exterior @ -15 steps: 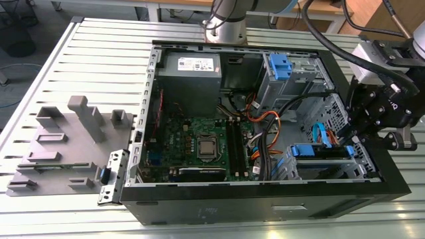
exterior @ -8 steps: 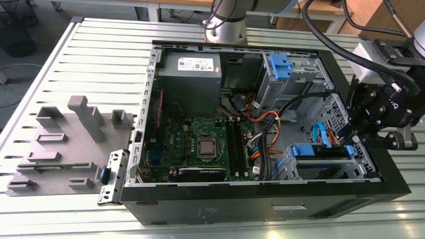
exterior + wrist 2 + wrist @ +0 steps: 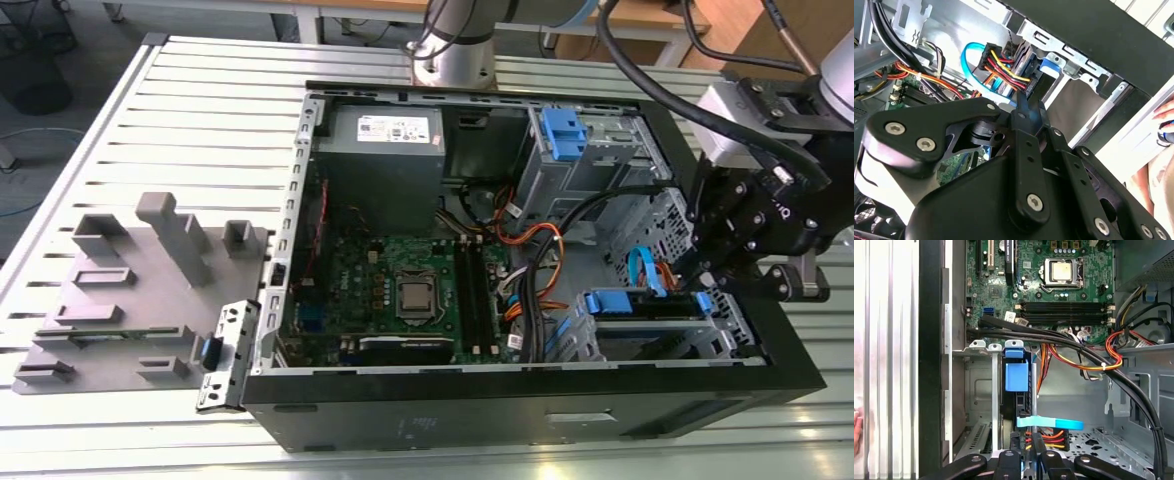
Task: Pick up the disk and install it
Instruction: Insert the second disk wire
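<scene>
The disk [image 3: 638, 304] sits in the lower drive cage at the front corner of the open computer case [image 3: 534, 400], on the exterior view's right. Its blue bracket [image 3: 1016, 374] shows in the first wrist view, with the drive standing edge-on in the metal cage behind it. My gripper [image 3: 697, 292] hangs just over that cage, at the disk's cabled end. Its fingers [image 3: 1027, 106] are slightly apart, tips right by the black connector with red, yellow and black wires [image 3: 1004, 67] and the light-blue data cable [image 3: 1050, 423]. I cannot tell whether the tips touch the connector.
The motherboard [image 3: 400, 290], thick black cable bundles [image 3: 1054, 337] and a power supply [image 3: 384, 130] fill the case. A second blue-bracketed bay [image 3: 561, 132] stands at the back. A grey moulded fixture [image 3: 134, 290] lies on the slatted table at the exterior view's left. A person's hand [image 3: 1164, 127] is beside the case.
</scene>
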Motion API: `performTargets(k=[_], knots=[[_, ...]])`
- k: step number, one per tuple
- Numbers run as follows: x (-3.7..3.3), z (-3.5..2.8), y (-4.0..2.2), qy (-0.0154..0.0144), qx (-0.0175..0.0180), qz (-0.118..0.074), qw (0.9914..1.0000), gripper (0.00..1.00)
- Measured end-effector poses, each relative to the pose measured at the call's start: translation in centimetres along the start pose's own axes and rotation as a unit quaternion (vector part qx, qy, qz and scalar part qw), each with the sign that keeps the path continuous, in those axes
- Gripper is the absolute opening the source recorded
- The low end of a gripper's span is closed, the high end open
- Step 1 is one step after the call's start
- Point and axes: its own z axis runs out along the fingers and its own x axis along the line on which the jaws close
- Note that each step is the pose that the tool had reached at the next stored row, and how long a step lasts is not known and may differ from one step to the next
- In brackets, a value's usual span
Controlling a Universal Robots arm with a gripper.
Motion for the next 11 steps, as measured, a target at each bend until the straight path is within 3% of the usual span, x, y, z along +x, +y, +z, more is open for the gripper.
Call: performTargets(k=[11], knots=[[-0.01, -0.45, 0.02, 0.0000, 0.0000, 0.000, 1.00000, 0.24]])
